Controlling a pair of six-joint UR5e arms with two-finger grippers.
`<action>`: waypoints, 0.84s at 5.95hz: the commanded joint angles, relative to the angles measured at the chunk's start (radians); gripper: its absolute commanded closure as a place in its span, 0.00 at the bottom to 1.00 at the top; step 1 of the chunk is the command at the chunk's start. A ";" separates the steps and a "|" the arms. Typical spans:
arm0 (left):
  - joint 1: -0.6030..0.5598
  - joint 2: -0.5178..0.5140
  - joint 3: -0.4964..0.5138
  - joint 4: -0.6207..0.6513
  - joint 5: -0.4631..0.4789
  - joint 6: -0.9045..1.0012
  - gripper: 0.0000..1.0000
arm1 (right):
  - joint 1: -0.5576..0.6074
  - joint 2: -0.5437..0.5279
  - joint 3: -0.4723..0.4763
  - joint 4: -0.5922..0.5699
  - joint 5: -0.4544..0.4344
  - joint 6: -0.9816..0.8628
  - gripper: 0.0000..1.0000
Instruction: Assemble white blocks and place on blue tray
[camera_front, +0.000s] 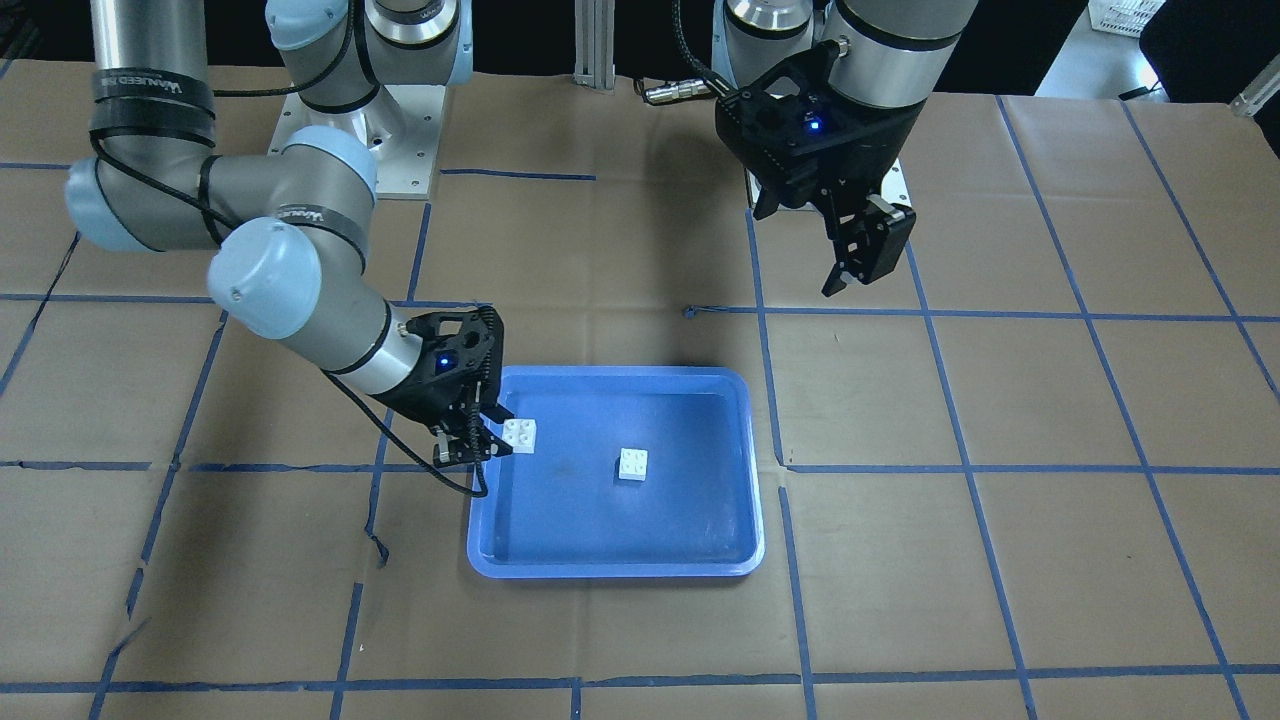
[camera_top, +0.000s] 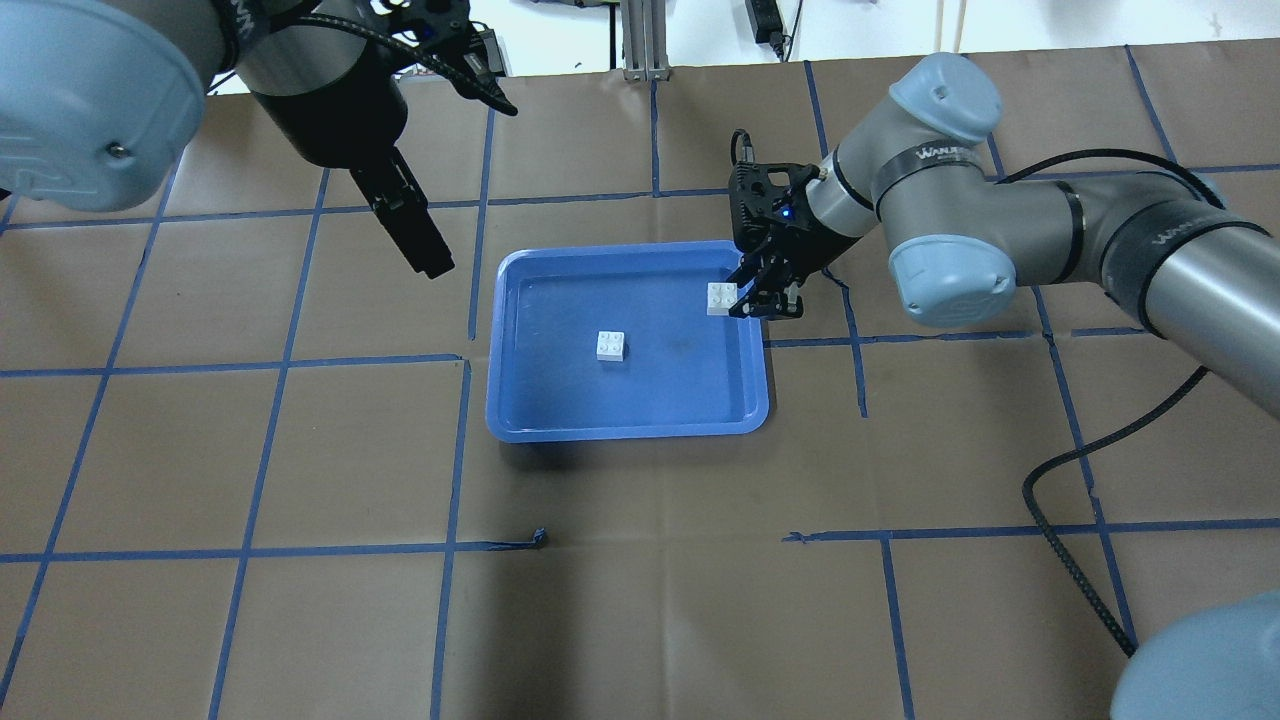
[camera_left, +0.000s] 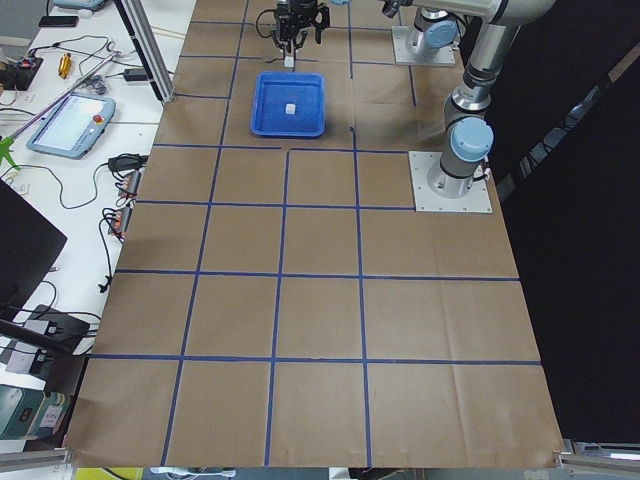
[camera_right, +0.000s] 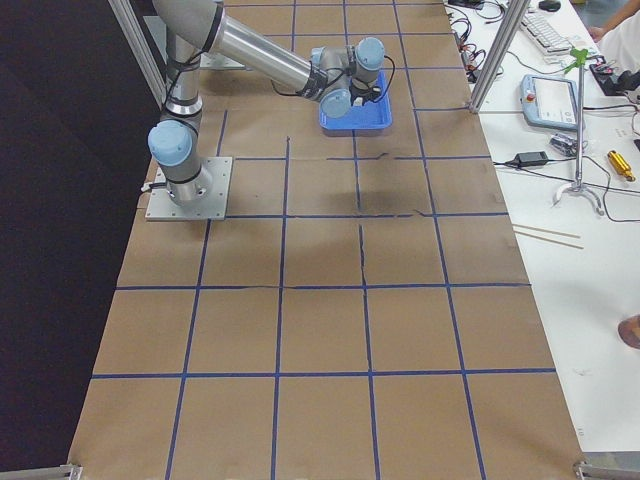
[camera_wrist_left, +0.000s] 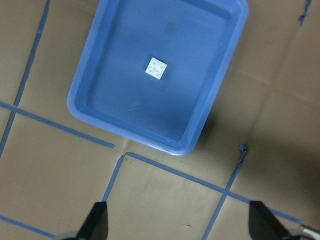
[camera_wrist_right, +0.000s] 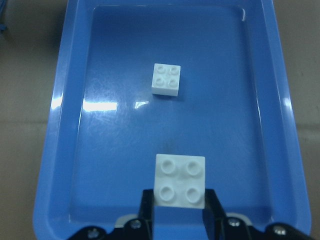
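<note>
**Two white blocks, one blue tray: how it all sits**

Going from the operators' side of the counter (camera_front: 1000, 600) back toward the robot.

Closest is the blue tray (camera_front: 615, 572), flat on the brown paper with its long side running across. A blue tape line (camera_front: 1000, 468) passes it on either side. Roughly mid-tray there's a loose white block (camera_front: 632, 464) with its four studs up. It rests on the tray floor and touches nothing else.

A little further back, at the tray's edge on the robot's right, is the held white block (camera_front: 520, 435), also studs up. The right pincer (camera_front: 478, 445) is clamped on it. The right wrist view shows the fingers (camera_wrist_right: 210, 220) pressed against two opposite faces. The block sits just inside the rim, over the tray floor. It's not touching the floor but hanging well above it. It's well apart from the loose one, so the two aren't joined.

Further back again, the left pincer (camera_wrist_left: 180, 222) hangs above the counter on the robot's left side, well apart from the tray. Its fingers are spread wide. In its own wrist camera the fingertips (camera_wrist_left: 97, 220) poke in near the two bottom corners. The tray and the loose block are in view beyond them, and paper and tape lie underneath.

Farthest back are the arms' mounting plates (camera_front: 400, 150) by the counter's rear edge.
</note>
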 joint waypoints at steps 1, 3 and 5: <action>0.033 0.037 -0.004 0.042 0.007 -0.308 0.01 | 0.066 0.075 0.011 -0.151 -0.009 0.106 0.86; 0.034 0.042 -0.001 0.065 0.056 -0.681 0.01 | 0.080 0.104 0.051 -0.257 -0.008 0.108 0.86; 0.034 0.053 -0.006 0.062 0.057 -0.963 0.01 | 0.081 0.142 0.051 -0.290 -0.006 0.109 0.86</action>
